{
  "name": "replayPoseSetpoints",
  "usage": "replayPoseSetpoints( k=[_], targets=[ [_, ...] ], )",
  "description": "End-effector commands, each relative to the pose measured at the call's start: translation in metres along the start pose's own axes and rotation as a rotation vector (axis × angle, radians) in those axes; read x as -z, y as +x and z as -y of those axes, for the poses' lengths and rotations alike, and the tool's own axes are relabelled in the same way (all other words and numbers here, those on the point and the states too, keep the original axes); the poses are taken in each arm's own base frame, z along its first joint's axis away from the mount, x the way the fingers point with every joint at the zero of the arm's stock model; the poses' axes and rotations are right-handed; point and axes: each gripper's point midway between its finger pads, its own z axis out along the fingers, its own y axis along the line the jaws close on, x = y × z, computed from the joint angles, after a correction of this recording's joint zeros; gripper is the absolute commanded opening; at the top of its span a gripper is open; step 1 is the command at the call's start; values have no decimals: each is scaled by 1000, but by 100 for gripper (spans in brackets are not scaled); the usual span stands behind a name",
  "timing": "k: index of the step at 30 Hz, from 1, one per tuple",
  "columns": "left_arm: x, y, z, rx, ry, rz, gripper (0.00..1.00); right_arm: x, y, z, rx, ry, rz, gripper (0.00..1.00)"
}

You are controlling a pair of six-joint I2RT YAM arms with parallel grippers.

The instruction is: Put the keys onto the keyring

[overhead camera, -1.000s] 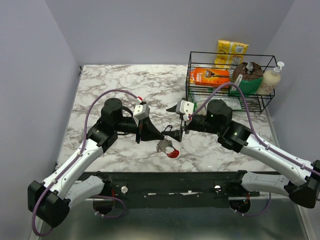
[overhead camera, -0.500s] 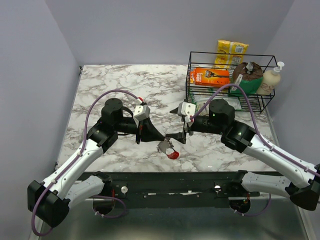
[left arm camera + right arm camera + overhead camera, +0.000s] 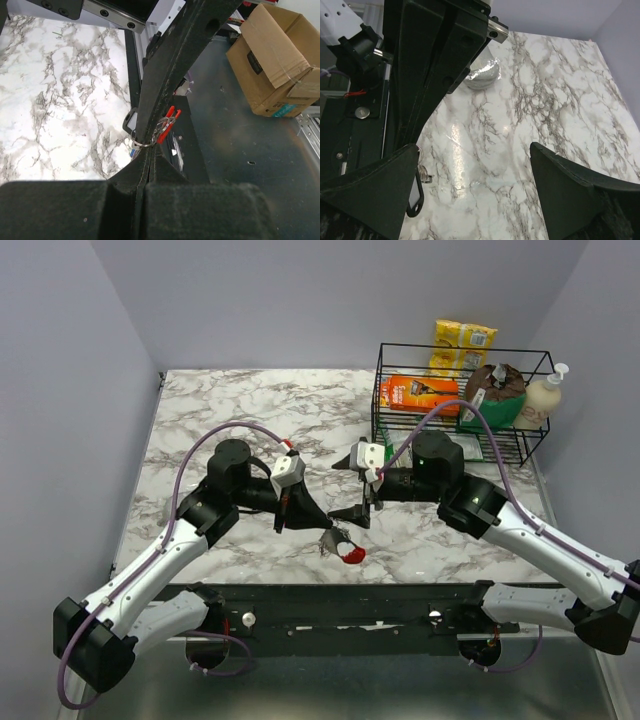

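Observation:
My left gripper (image 3: 318, 515) is shut on a thin silver ring (image 3: 142, 143) of the key bunch and holds it well above the table's front edge. The red keyring (image 3: 350, 556) hangs from that bunch; it also shows in the left wrist view (image 3: 168, 125). The keys (image 3: 330, 539) dangle beside it, with a blue bit (image 3: 133, 153) and a dark oval head (image 3: 415, 197). My right gripper (image 3: 347, 488) is open and empty. One of its fingers (image 3: 175, 65) lies right against the bunch. I cannot tell whether it passes through the ring.
A black wire basket (image 3: 530, 455) stands at the back right with an orange pack (image 3: 420, 393) and a brown-and-green bag (image 3: 497, 390). A soap bottle (image 3: 545, 395) and a yellow packet (image 3: 464, 340) are by it. The black front rail (image 3: 330, 600) lies below the bunch.
My left gripper has moved a little right and toward the front edge with the bunch. My right gripper has shifted slightly and stays open beside it.

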Motion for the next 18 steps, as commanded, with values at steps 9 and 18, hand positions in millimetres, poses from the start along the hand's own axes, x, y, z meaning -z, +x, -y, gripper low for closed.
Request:
replayPoseSetpoints(
  k=[9,18],
  targets=[
    [-7,-21,26,-81,78,71,0,-4,1,9,30,-12,-33,99],
    [-8,-23,31,-96,83,92,0,9,-6,2,33,-47,-41,100]
  ],
)
